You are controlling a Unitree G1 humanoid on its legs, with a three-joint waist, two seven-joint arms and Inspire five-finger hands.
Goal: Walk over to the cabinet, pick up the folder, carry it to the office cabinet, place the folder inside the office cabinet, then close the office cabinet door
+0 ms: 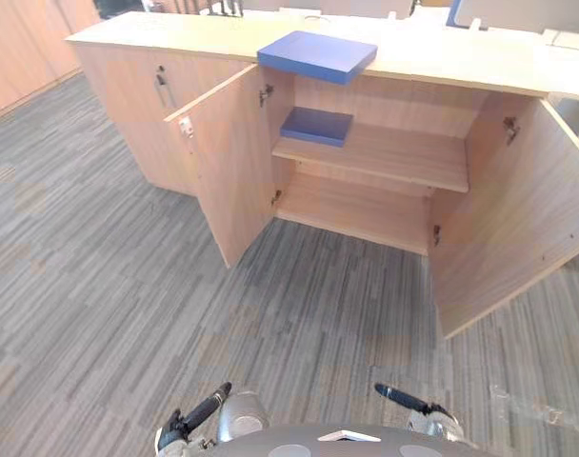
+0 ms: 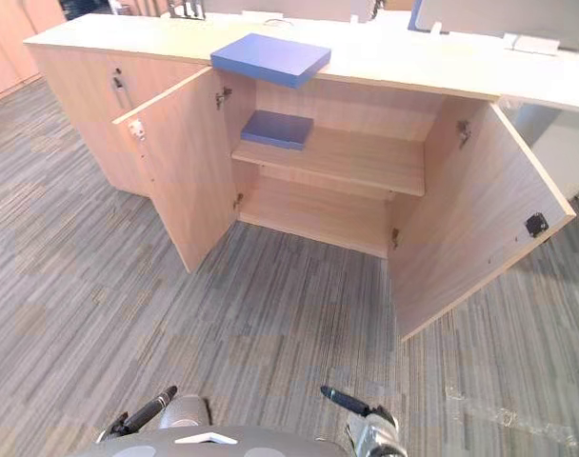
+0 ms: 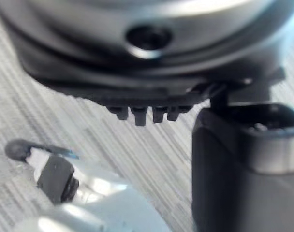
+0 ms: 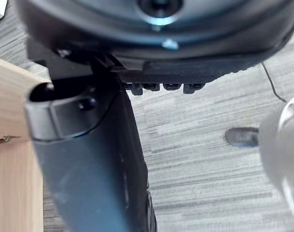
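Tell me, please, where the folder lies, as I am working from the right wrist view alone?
Observer: A flat blue folder lies on top of the light wooden cabinet, at its front edge, above the open compartment.
Operator: Is anything inside the compartment already?
Observer: Yes, a second, darker blue folder lies at the left end of the middle shelf.
Operator: Are both doors open?
Observer: Yes, the left door and the right door both stand swung out toward the robot.
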